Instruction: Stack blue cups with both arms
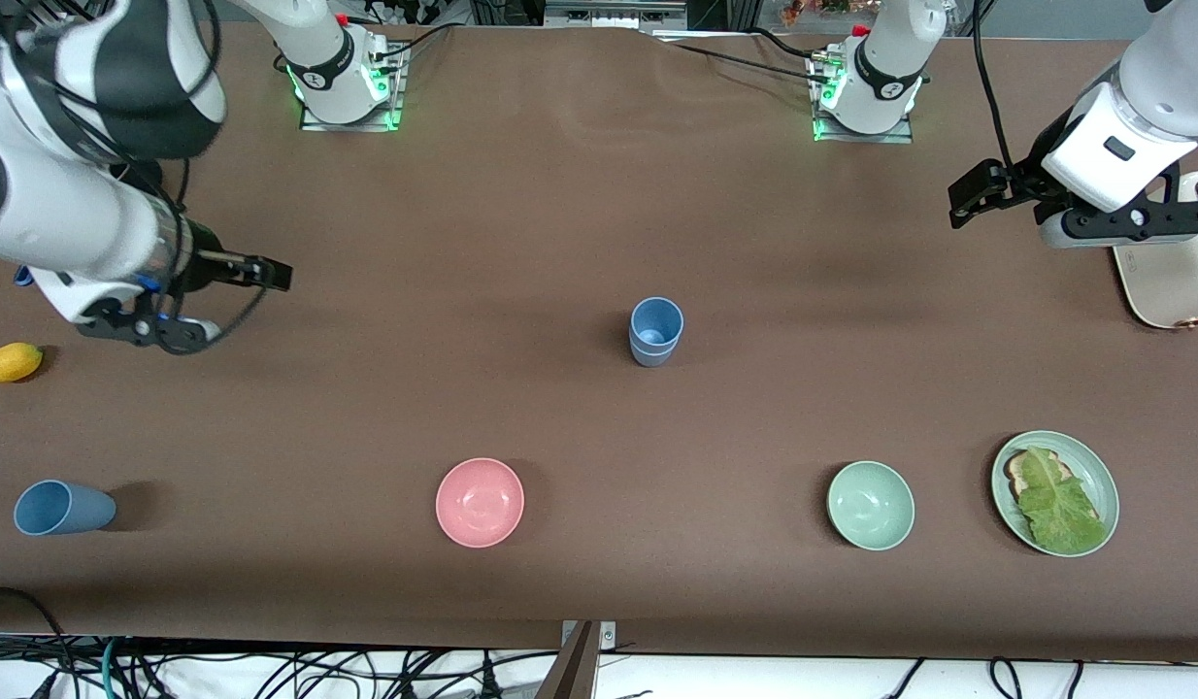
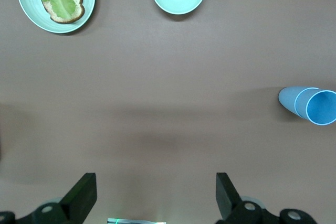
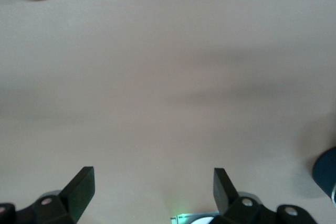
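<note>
Two blue cups [image 1: 655, 332] stand nested, one inside the other, upright in the middle of the table; they also show in the left wrist view [image 2: 310, 106]. A third blue cup [image 1: 63, 508] stands upright near the front edge at the right arm's end. My left gripper [image 1: 966, 199] is open and empty, up over bare table at the left arm's end; its jaws [image 2: 156, 198] stand wide apart. My right gripper [image 1: 264, 273] is open and empty over bare table at the right arm's end, its jaws [image 3: 152, 195] wide apart.
A pink bowl [image 1: 480, 502], a pale green bowl [image 1: 871, 505] and a green plate [image 1: 1094, 466] with bread and lettuce sit along the front. A yellow fruit [image 1: 12, 362] lies under the right arm. A white appliance [image 1: 1167, 282] stands under the left arm.
</note>
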Motion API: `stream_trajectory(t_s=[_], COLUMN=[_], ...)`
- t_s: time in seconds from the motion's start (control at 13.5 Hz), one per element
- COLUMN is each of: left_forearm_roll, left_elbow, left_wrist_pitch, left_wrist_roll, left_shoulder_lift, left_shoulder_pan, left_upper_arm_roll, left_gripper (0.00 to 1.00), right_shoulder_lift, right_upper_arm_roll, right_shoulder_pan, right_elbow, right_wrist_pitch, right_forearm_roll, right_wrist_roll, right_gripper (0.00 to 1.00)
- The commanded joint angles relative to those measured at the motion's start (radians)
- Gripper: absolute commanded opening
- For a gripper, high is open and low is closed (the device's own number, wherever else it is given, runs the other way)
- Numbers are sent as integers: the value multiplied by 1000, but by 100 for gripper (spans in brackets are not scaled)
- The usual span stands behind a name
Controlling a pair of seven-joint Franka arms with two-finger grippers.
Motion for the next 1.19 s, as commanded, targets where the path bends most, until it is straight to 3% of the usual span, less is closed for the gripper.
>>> stream_trajectory(t_s=[0.0, 0.22, 0.45, 0.74, 1.11], left_forearm_roll=[-8, -10, -10, -10, -10], left_elbow=[-1, -1, -1, -1, -1], left_wrist_pitch=[-9, -9, -9, -9, -9], left_wrist_roll=[18, 15, 15, 17, 15], left_shoulder_lift=[-10, -10, -10, -11, -10], left_shoulder_pan=[1, 1, -3, -3, -2], left_upper_arm_roll=[4, 4, 4, 4, 4], left_gripper=[100, 100, 100, 100, 100], right_shoulder_lift=[-194, -256, -256, -248, -239], right_upper_arm_roll=[68, 65, 56, -9, -9], right_shoulder_pan=[-97, -139, -162, -165, -153], right_elbow=[-197, -216, -153, -135, -132], right_wrist_pitch=[70, 44, 16, 47, 88], right_forearm_roll=[-24, -15, -13, 14, -11], right_wrist_roll=[-12, -78, -77, -131, -161], right_gripper=[100, 100, 100, 100, 100])
